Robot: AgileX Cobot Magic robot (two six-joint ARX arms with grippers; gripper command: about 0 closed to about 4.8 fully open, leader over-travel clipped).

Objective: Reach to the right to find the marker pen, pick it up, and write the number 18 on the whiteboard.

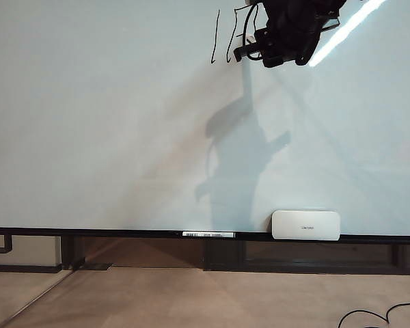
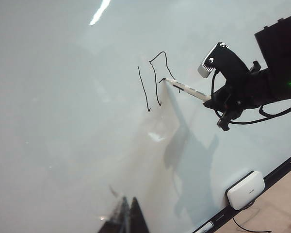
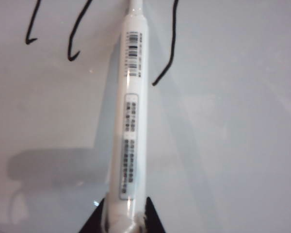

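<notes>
Two tools are ours, and only the right tool point(image 3: 123, 218) is working: its fingers are clamped on the rear end of the marker pen point(image 3: 131, 111), a white labelled barrel reaching forward from it. We see the pen's tip touching the whiteboard point(image 1: 89, 137) high up, amid the unfinished black strokes of the number 18 point(image 2: 155, 80). Our left tool point(image 2: 128, 216) hangs well apart, slightly higher up near the board; its dark fingertips sit close together, gripping nothing. We also see a white eraser point(image 1: 305, 225) on the bottom rail.
</notes>
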